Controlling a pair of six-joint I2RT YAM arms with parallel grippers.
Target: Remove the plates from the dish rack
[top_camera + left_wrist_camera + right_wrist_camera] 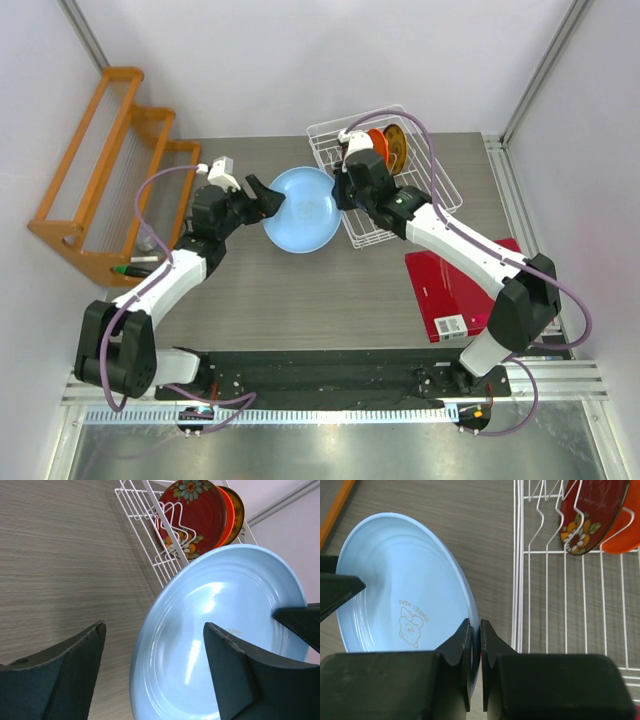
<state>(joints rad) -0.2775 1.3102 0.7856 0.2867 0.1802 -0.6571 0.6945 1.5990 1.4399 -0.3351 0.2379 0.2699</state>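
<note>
The right pincer gripped the rim of the light blue plate, just left of the dish rack. The left pincer gaped open astride the opposite rim. The dark red floral plate, orange plate and yellow-brown plate stood inside the rack.

The right gripper pinches the light blue plate at its rim. The dish rack alongside holds a red floral plate.

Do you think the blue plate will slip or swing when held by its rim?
Probably stiff: the plate holds shape though the right pincer pinches only its rim. Its glossy glaze looks slippery, so it may pivot in that narrow grip. A drop might chip it.
</note>
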